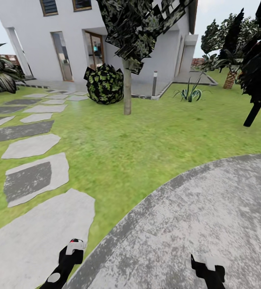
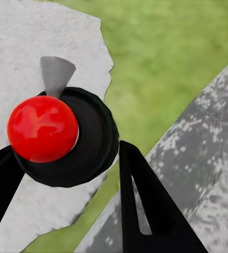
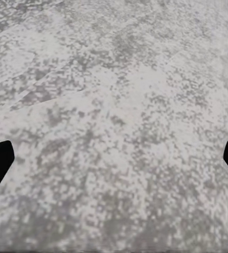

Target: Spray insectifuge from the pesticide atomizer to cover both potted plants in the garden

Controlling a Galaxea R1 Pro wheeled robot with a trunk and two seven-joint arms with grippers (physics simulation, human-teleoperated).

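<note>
Setting: lawn (image 1: pixel 146 132) beside grey patio (image 1: pixel 211 224) — white house (image 1: pixel 106 40) beyond
Left tool (image 2: pixel 61 205): fingers partly closed, holding the atomizer
Right tool (image 3: pixel 114 163): wide — nothing held

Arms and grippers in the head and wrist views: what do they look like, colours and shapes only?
Both arms are black with white parts near the wrist. The left gripper has a white block with a small red mark on top. The right gripper has a white patch and a pointed black finger. In the left wrist view, the fingers are black, flat and tapered, one with a slot through it.
</note>
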